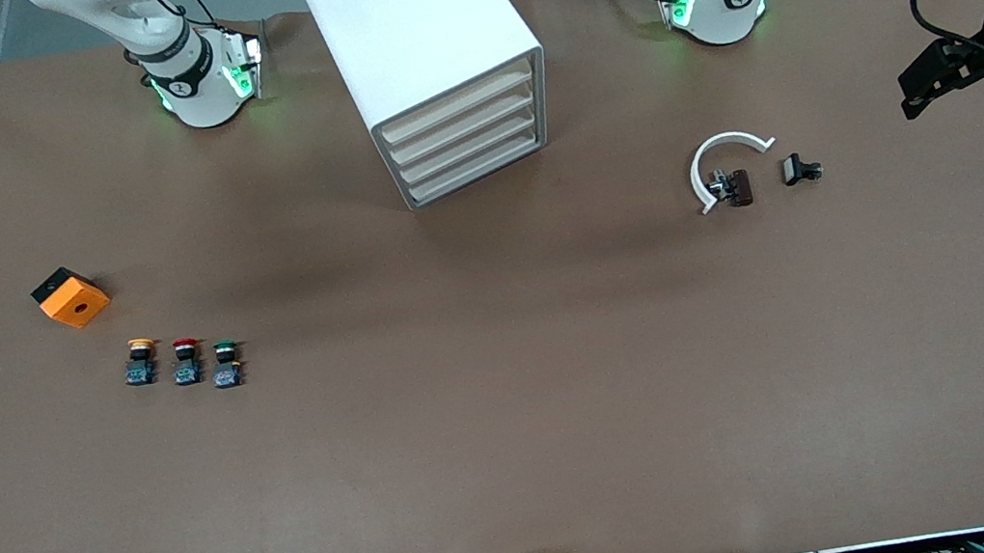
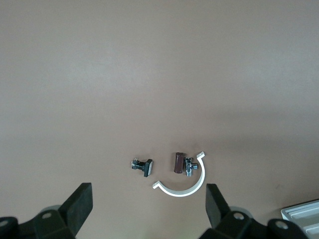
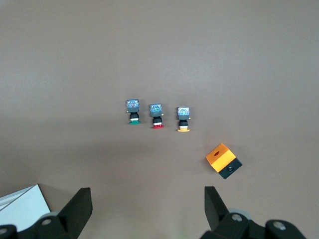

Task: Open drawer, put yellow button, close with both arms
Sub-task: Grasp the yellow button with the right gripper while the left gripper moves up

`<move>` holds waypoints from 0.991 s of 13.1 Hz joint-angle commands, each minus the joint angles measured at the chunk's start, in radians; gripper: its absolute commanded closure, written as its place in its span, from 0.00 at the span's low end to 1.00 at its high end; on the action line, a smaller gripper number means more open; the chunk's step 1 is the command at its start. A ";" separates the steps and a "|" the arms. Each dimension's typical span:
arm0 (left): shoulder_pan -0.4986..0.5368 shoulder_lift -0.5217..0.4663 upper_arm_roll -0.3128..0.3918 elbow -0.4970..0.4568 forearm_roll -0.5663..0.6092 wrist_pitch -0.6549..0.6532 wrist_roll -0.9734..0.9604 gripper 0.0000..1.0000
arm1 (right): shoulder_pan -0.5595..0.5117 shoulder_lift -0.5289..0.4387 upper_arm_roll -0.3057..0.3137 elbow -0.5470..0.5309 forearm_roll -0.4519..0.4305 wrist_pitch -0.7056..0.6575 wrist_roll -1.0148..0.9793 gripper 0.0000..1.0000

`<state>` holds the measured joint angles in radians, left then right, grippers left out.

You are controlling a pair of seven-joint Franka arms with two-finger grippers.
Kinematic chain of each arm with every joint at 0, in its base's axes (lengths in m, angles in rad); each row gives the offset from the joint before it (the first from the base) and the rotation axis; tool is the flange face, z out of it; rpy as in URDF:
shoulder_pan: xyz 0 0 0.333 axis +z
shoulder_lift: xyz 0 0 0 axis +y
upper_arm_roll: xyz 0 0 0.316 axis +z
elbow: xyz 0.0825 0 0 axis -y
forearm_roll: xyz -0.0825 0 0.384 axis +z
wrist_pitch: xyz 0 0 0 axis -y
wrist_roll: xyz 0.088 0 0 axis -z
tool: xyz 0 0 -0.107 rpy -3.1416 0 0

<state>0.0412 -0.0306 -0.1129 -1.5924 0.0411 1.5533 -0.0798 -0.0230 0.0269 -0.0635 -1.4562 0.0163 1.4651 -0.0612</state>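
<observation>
Nothing has begun: the drawer (image 1: 458, 104), topmost in the white cabinet (image 1: 415, 24), sits flush and closed, and the yellow button (image 1: 140, 360) stands untouched beside the red button (image 1: 186, 360), toward the right arm's end of the table. The left gripper (image 2: 148, 206) and right gripper (image 3: 148, 209) hang spread and empty, high over the table's two ends. Opening the drawer looks due first; bare table surrounds the cabinet front.

Both arms wait, raised high above the table (image 1: 515, 429), one at each end. The left gripper (image 2: 147, 206) hangs with its fingers wide apart. The right gripper (image 3: 147, 209) also hangs with fingers spread wide.
</observation>
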 commanded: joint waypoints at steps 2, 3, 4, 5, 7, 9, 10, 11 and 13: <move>0.017 0.116 0.005 0.106 -0.020 0.001 0.017 0.00 | -0.002 0.025 0.001 0.025 -0.016 -0.011 0.003 0.00; 0.022 0.138 0.005 0.107 -0.018 0.001 0.028 0.00 | -0.005 0.030 0.001 0.019 -0.016 -0.011 0.003 0.00; 0.023 0.164 0.007 0.107 -0.021 0.001 0.025 0.00 | -0.008 0.047 0.001 0.016 -0.016 -0.011 0.003 0.00; 0.020 0.182 0.006 0.107 -0.020 0.001 0.012 0.00 | -0.009 0.076 -0.001 0.014 -0.018 -0.012 0.003 0.00; 0.008 0.248 0.005 0.107 -0.026 0.007 -0.030 0.00 | -0.015 0.123 -0.002 0.005 -0.050 0.021 0.000 0.00; 0.002 0.311 -0.002 0.109 -0.041 0.014 -0.172 0.00 | -0.014 0.142 -0.002 -0.073 -0.100 0.131 -0.009 0.00; 0.000 0.333 -0.010 0.109 -0.043 0.025 -0.270 0.00 | -0.018 0.142 -0.002 -0.132 -0.101 0.192 -0.017 0.00; -0.014 0.353 -0.016 0.109 -0.044 0.033 -0.373 0.00 | -0.031 0.142 -0.004 -0.198 -0.101 0.260 -0.029 0.00; -0.062 0.399 -0.018 0.109 -0.046 0.041 -0.602 0.00 | -0.048 0.146 -0.002 -0.333 -0.099 0.425 -0.046 0.00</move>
<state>0.0209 0.3290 -0.1293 -1.5171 0.0063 1.6012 -0.5122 -0.0435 0.2028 -0.0770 -1.6589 -0.0639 1.7744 -0.0803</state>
